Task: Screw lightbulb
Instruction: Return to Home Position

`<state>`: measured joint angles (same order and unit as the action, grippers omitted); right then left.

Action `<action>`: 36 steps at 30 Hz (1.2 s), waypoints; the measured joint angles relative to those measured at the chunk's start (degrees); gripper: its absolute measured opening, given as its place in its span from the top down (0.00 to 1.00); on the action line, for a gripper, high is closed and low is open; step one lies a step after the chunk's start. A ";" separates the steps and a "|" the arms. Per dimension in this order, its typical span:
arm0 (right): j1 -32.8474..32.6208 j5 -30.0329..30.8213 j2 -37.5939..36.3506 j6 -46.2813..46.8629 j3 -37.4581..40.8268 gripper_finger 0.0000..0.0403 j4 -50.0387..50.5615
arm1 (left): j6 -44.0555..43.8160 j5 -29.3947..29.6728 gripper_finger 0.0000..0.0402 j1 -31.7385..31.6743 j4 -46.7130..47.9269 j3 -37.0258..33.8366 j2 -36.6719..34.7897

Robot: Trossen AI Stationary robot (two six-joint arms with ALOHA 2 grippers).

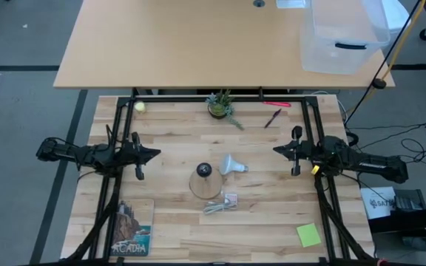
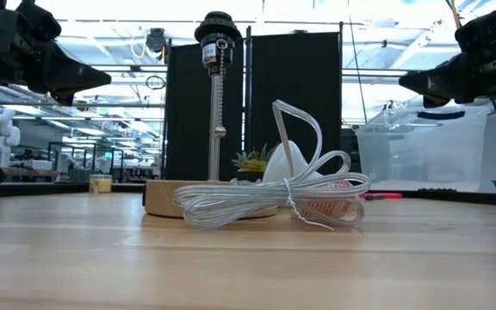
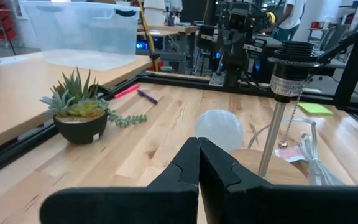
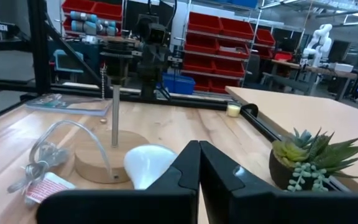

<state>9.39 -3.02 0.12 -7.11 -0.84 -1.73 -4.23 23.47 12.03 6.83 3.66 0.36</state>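
Note:
The white lightbulb (image 1: 231, 165) lies on its side on the table, just right of the round wooden stand (image 1: 205, 182) with its black socket (image 1: 205, 171) on an upright rod. It also shows in the left wrist view (image 3: 219, 129) and the right wrist view (image 4: 149, 163). A coiled white cord (image 1: 220, 206) lies at the stand's near side. My left gripper (image 1: 156, 154) is shut and empty, above the table left of the stand. My right gripper (image 1: 276, 149) is shut and empty, above the table right of the bulb.
A potted succulent (image 1: 221, 106) and a red and a dark pen (image 1: 274, 113) lie at the far side. A pale-yellow candle (image 1: 140, 106) is far left, a book (image 1: 133, 229) near left, a green sticky note (image 1: 308, 235) near right. A clear bin (image 1: 342, 33) stands on the desk beyond.

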 joint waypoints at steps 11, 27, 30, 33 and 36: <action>-0.02 -0.04 0.03 3.76 0.00 1.00 0.00 | -0.04 -0.36 1.00 0.00 0.02 0.00 0.00; -0.02 -0.05 0.05 3.85 0.00 1.00 -0.05 | -0.17 -0.40 1.00 0.00 0.02 0.00 0.00; -0.02 -0.05 0.05 3.85 0.00 1.00 -0.07 | -0.17 -0.40 1.00 0.00 0.02 0.00 0.00; -0.02 -0.07 0.05 3.85 0.00 1.00 -0.07 | -0.15 -0.40 1.00 0.00 0.02 0.00 0.00; -0.02 -0.07 0.05 3.85 0.00 1.00 -0.07 | -0.15 -0.40 1.00 0.00 0.02 0.00 0.00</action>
<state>9.37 -3.09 0.16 -3.27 -0.84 -1.81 -4.38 23.07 12.03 6.85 3.66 0.36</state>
